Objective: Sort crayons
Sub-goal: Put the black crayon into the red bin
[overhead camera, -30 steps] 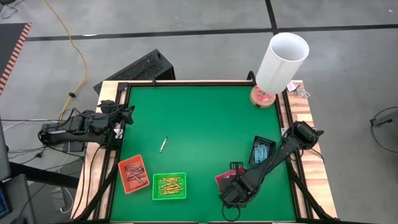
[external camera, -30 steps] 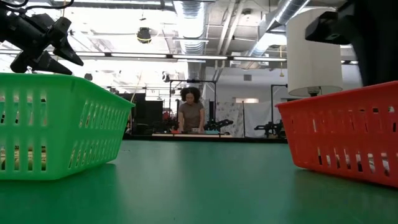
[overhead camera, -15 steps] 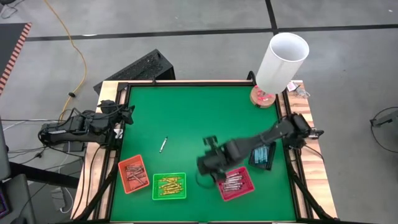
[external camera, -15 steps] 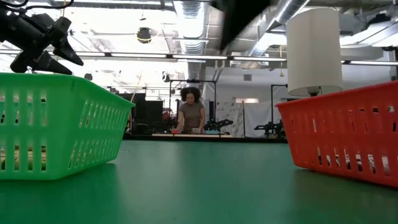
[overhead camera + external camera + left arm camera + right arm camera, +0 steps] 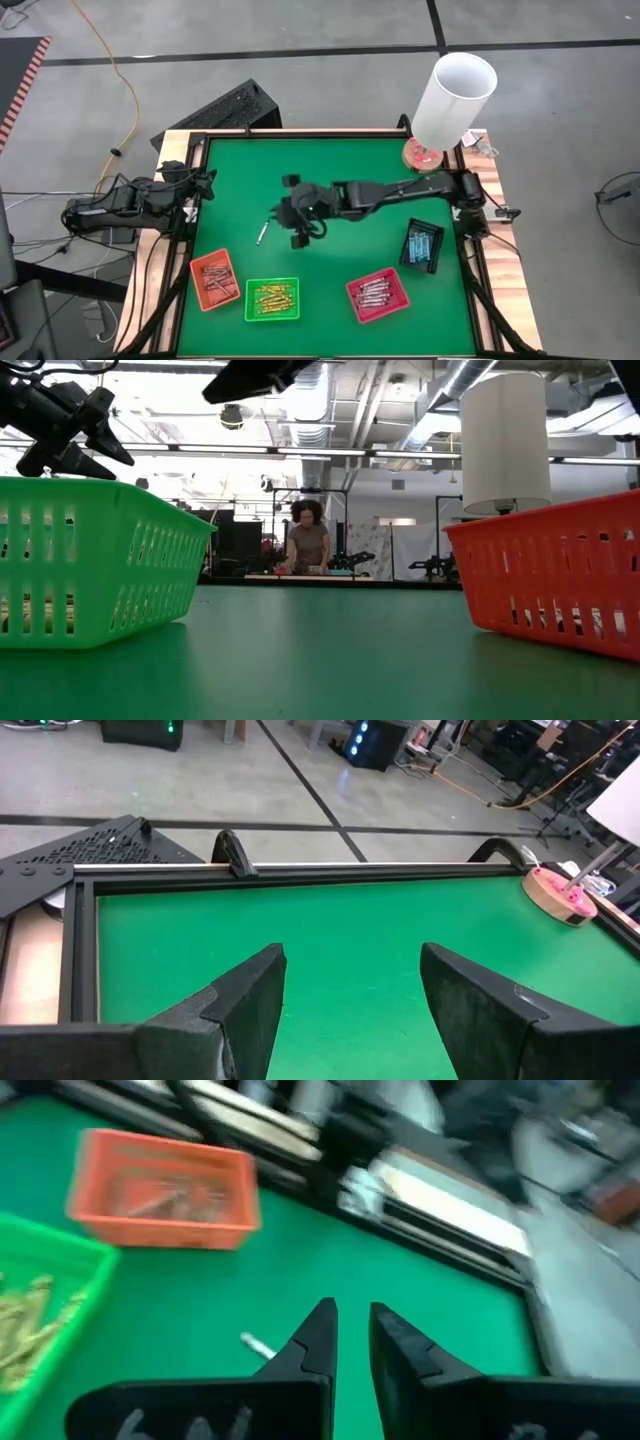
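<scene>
Right gripper [image 5: 297, 222] reaching for the last loose crayon.
I see its fingers slightly parted, just beside the silvery-grey stick [image 5: 262, 233]; left gripper [image 5: 345, 1010], fingers spread, waits far from it.

Green table [image 5: 330, 170]; orange tray [image 5: 214, 280], green tray [image 5: 272, 299], red tray [image 5: 377, 295], black tray [image 5: 421, 245]; silvery grey crayon [image 5: 262, 233].
</scene>
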`<state>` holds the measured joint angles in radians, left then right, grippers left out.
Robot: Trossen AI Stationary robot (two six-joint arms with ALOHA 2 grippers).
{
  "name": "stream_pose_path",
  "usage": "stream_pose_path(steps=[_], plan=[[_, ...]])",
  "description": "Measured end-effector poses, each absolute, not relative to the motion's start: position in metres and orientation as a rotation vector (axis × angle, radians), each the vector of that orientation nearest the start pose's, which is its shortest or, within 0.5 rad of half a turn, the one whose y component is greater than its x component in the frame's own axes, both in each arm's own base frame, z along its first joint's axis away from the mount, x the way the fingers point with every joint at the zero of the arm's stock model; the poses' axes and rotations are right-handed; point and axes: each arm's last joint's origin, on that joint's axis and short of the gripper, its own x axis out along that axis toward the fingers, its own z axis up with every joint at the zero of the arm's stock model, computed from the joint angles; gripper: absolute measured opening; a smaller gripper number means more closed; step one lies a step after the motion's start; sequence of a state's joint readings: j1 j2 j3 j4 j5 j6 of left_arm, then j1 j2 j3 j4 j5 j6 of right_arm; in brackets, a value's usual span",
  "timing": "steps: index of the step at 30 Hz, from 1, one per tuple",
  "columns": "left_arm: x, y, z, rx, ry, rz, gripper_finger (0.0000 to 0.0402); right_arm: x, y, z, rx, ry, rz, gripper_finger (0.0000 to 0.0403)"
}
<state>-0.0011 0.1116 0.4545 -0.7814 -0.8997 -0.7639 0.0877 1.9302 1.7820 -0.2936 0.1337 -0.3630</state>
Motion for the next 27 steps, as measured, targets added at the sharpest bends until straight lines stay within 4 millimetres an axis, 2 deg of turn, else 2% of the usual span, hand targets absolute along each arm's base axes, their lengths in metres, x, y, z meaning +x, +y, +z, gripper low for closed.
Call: stream_pose_path(steps=[2,5,14,19,24,27], plan=[[0.046,0.023,0.236,-0.505,0.049,0.982,0.0223,0.459,0.032,0.326,-0.410,0.396,0.100,0.0056],[0.046,0.023,0.235,-0.505,0.049,0.982,0.0223,0.471,0.031,0.318,-0.412,0.330,0.107,0.0056],[0.046,0.023,0.236,-0.505,0.049,0.982,0.0223,0.500,0.016,0.295,-0.415,0.159,0.043,0.0056],[0.046,0.023,0.235,-0.505,0.050,0.982,0.0223,0.514,-0.002,0.279,-0.325,0.090,-0.013,0.0056],[0.046,0.023,0.235,-0.505,0.050,0.982,0.0223,0.523,-0.023,0.256,-0.252,0.115,-0.053,0.0056],[0.046,0.022,0.235,-0.516,0.068,0.949,0.0223,0.522,-0.028,0.253,-0.223,0.150,-0.060,0.0056]])
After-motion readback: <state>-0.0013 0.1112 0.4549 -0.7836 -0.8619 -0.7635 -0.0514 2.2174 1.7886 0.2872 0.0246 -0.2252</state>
